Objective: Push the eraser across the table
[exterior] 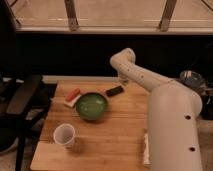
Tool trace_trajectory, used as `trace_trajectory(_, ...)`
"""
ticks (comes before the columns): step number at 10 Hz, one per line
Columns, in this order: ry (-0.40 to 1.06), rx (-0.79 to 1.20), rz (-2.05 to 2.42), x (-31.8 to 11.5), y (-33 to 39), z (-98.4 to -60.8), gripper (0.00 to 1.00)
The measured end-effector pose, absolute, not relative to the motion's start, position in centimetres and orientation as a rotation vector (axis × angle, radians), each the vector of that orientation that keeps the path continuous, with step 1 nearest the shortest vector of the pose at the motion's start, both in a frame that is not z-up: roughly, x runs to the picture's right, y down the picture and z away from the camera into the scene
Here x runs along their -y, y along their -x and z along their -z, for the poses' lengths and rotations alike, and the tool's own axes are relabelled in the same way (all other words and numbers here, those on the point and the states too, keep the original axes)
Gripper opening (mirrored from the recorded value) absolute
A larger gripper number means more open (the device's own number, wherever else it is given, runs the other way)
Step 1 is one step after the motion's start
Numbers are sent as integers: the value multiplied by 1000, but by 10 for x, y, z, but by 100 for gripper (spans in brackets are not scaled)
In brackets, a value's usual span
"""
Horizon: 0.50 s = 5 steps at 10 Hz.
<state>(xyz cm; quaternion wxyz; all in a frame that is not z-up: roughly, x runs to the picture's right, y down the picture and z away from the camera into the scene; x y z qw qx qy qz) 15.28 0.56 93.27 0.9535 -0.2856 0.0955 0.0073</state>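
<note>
The eraser [114, 91] is a small flat black block lying on the light wooden table [120, 127], near its far edge and just right of a green bowl [91, 106]. My white arm reaches in from the right, bends high at the back and comes down towards the table. The gripper [123, 80] is at the arm's lower end, just behind and to the right of the eraser, a little above the tabletop. It does not appear to touch the eraser.
An orange-and-white oblong item [73, 96] lies left of the bowl. A white cup [64, 135] stands at the front left. A white object [146, 149] lies at the table's right edge by my body. A dark chair [22, 100] stands left; a metal bowl [192, 78] sits at the right.
</note>
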Motion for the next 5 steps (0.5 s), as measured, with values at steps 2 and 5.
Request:
trace_trajectory(2,612,-192,-46,-20,-158,-943,0)
trace_trajectory(5,664,-176,-63,-32,-161,-953,0)
